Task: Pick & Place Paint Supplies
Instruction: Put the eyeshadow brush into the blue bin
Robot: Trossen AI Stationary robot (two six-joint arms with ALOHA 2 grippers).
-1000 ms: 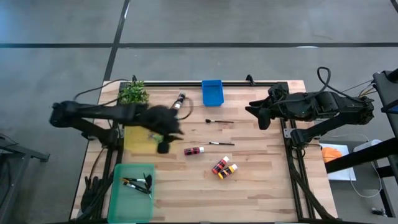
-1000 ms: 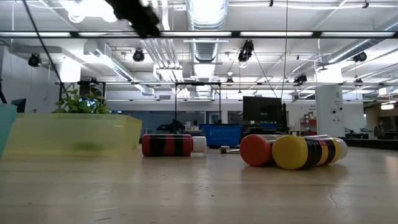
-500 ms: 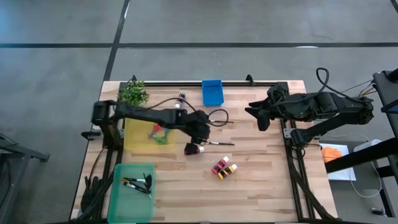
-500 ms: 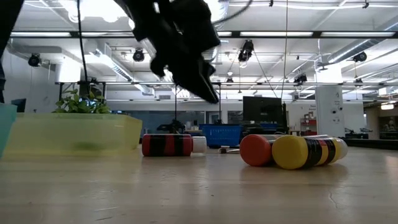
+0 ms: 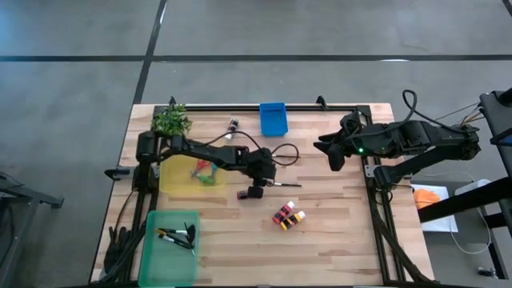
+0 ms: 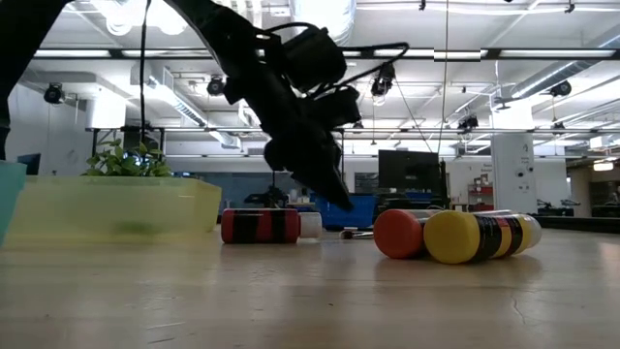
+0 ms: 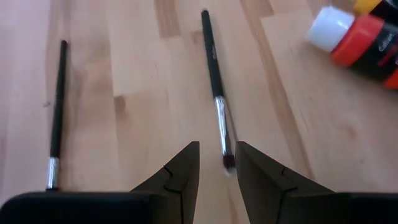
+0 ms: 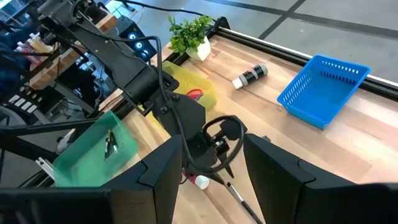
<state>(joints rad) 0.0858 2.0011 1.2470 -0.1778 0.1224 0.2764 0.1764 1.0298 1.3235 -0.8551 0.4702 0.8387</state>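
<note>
My left gripper (image 5: pixel 267 179) (image 7: pixel 217 167) is open and hangs low over a thin dark paintbrush (image 7: pixel 213 74) (image 5: pixel 288 185). Its fingers stand on either side of the brush's bristle end (image 7: pixel 227 160); I cannot tell whether they touch it. A second brush (image 7: pixel 57 112) lies flat beside it. A red-and-black bottle (image 5: pixel 250 193) (image 6: pixel 262 226) lies on its side just nearer. Red (image 5: pixel 282 213) and orange (image 5: pixel 293 219) bottles lie together. A black bottle (image 5: pixel 233 125) lies near the far edge. My right gripper (image 5: pixel 334 154) (image 8: pixel 211 180) is open and waits above the table's right side.
A yellow bin (image 5: pixel 178 186) holds scissors (image 5: pixel 204 171). A green bin (image 5: pixel 170 254) at the near left corner holds dark brushes (image 5: pixel 174 237). A blue basket (image 5: pixel 273 118) and a potted plant (image 5: pixel 171 120) stand at the far edge. A black cable (image 5: pixel 284 152) loops beside my left gripper.
My left arm has swung from above the yellow bin toward the table's right, reaching over the red-and-black bottle, and has come down over the paintbrush. The scissors in the yellow bin now show where the arm covered them. My right arm has barely moved.
</note>
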